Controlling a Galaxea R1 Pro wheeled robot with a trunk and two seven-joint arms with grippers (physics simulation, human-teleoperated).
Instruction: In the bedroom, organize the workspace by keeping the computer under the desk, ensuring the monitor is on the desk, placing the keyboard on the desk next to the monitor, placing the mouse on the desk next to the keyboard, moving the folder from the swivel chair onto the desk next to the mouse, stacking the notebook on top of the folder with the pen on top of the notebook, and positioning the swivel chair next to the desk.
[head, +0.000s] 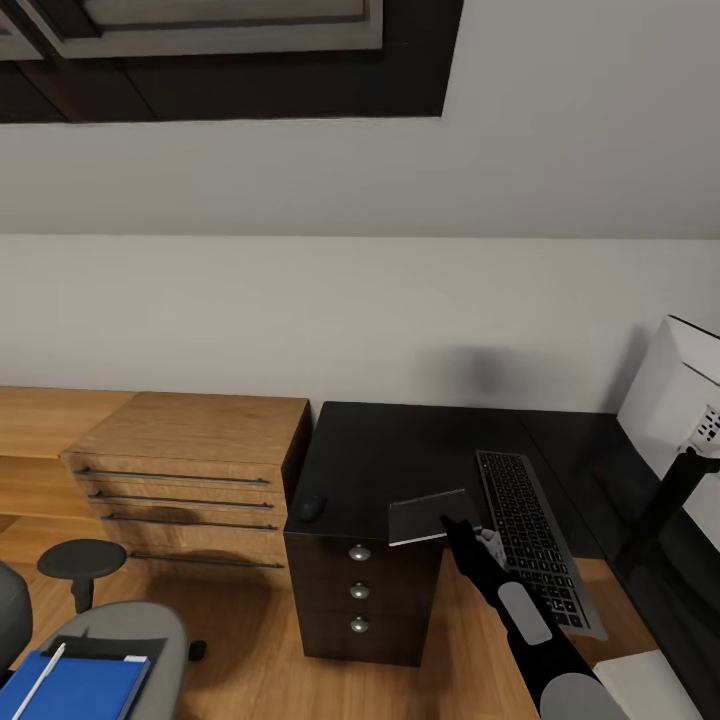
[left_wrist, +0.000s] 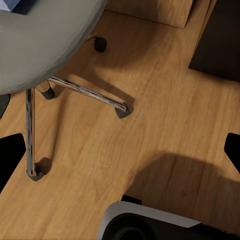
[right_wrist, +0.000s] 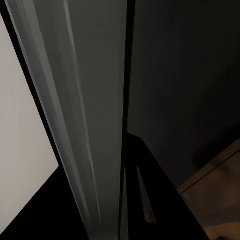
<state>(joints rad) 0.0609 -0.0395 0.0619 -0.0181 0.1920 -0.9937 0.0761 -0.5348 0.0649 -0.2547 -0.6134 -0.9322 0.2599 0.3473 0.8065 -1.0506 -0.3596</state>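
Desk (head: 390, 440) stands against the grey wall, its black top carrying the monitor (head: 672, 395) at the far right, then the keyboard (head: 530, 535), whose near end overhangs the edge. Swivel chair (head: 125, 640) sits well apart on the floor, the notebook (head: 75, 685) and pen (head: 40, 680) on its seat. Above the desk's near edge the right gripper (head: 452, 522) clamps the folder (head: 432, 515). The mouse (head: 311, 507) lies near the left corner. The left gripper's jaws I cannot tell. Judged risk: the folder belongs on the desk next to the mouse, so releasing it now means regrasping; a swing could also knock the overhanging keyboard off.
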